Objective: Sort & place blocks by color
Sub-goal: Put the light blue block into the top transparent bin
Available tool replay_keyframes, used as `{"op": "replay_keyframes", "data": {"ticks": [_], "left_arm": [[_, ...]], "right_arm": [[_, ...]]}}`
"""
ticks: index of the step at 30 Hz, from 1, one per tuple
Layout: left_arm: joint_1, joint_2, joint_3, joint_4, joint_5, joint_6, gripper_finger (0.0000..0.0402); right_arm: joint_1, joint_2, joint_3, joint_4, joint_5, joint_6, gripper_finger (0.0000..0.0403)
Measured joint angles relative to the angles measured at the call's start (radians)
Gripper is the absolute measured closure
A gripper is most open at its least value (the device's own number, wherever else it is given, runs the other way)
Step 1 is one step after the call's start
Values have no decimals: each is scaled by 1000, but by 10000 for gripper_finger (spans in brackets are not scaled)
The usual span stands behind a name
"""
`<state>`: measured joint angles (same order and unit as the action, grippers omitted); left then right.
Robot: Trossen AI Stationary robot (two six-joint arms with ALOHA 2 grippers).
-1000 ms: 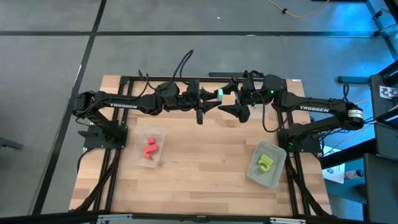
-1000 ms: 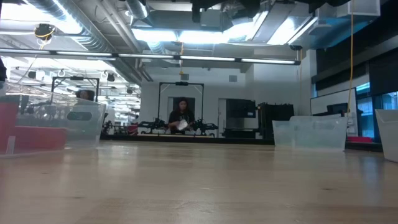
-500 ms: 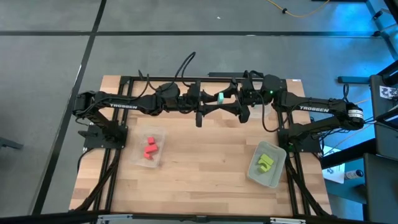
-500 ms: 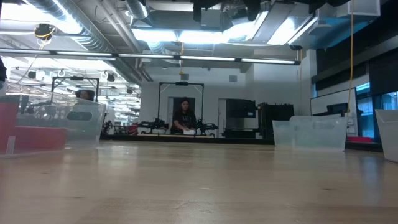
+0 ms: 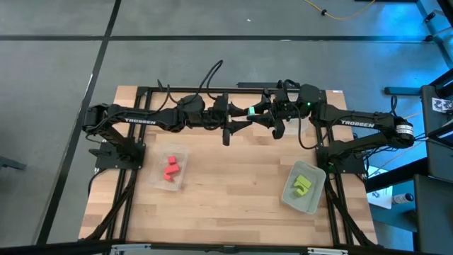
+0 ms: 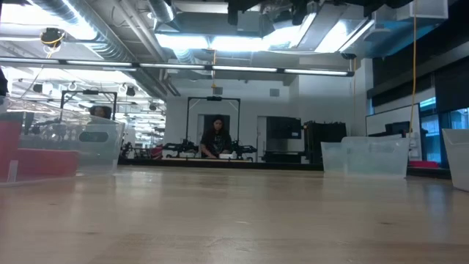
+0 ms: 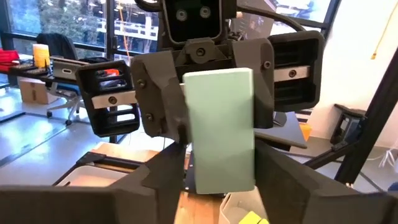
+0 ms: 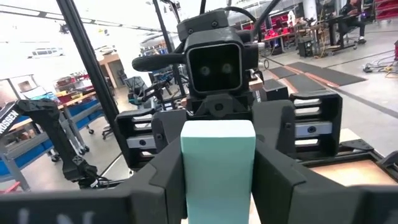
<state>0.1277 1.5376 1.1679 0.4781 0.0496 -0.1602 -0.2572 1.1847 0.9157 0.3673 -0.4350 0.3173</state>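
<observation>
A mint block hangs in the air over the far middle of the table, between my two grippers, which face each other. My right gripper comes from the right and is shut on the block. My left gripper comes from the left. Its fingers stand on either side of the block's near end, slightly open, with a thin gap showing at one side. Red blocks lie in a clear tray at the left. Yellow-green blocks lie in a clear tray at the right. My right gripper pinches the mint block by two opposite sides between its two fingers. The fingers come in level from the table's right side. The block is lifted clear, high above the table, with its other end between the left gripper's fingers.
The red tray and the yellow-green tray sit on the wooden table, with bare wood between them. In the low view the trays stand at either side. A person is far back in the room.
My right gripper has stayed in place, at the mint block held out by the left gripper. Its fingers have shut from wide apart onto the block. The block has stayed in the air at about the same place.
</observation>
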Motion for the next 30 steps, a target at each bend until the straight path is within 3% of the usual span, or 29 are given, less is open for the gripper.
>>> {"op": "replay_keyframes", "data": {"ticks": [6,13,16,23,30], "left_arm": [[14,-36,0,-96,7,-36,187],[63,-202,0,-381,36,-9,181],[75,-286,-11,-427,9,19,179],[82,-487,-208,-284,-48,30,181],[82,-585,-376,-95,-83,4,181]], "right_arm": [[-34,-22,-1,-26,-34,-1,264],[-117,-132,0,-230,-45,-63,264],[-143,-190,0,-326,-43,-87,264],[-151,-294,0,-490,8,-112,264],[-151,-310,0,-494,49,-104,264]]}}
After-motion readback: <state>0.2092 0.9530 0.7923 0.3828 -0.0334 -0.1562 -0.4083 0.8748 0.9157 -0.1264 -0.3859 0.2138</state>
